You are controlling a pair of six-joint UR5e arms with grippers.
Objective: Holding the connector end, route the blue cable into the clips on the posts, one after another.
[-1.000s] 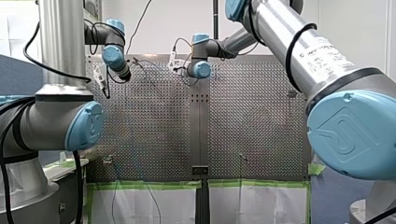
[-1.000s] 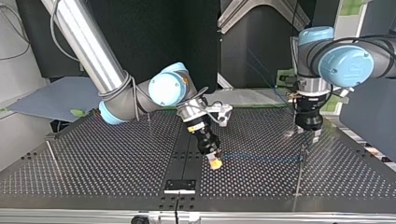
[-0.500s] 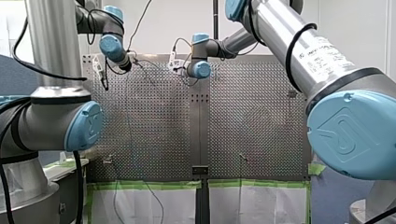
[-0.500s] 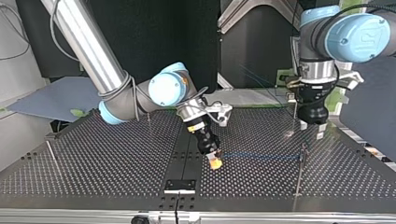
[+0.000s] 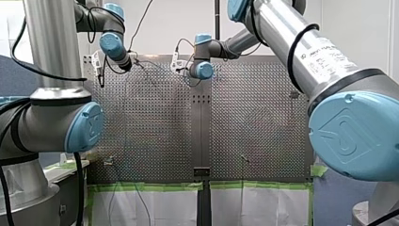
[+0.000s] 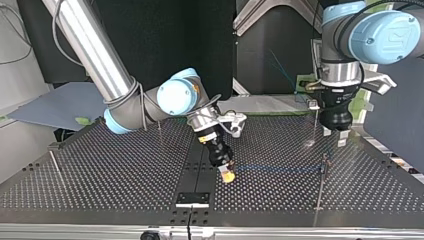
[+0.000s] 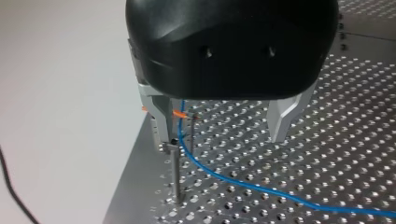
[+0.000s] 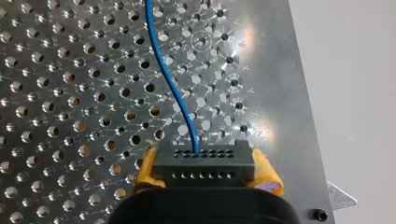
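Blue cable [image 6: 277,168]: 1 strand, stretched low over the desk [image 6: 100,175] across the middle of the top view. It runs from the connector to a post [image 6: 324,167] at that view's right.

The connector [image 8: 204,163] is 1 black block with 2 rows of holes. It is clamped between the 2 yellow pads [image 8: 144,170] of my right jaws, and the cable leaves its far face. The desk's edge runs near 1 pad.

My left jaws stand wide apart and hold nothing. Their 2 metal fingers [image 7: 159,123] hang over 2 posts close to the same desk edge. 1 post [image 7: 175,177] is just under a finger. The other [image 7: 192,137], behind it, carries an orange clip [image 7: 180,113]. The cable passes beside both posts, nearer that finger than its mate.

In the top view I make out 4 posts, well apart. Bare perforated desk lies between the 2 arms and out to that view's left.
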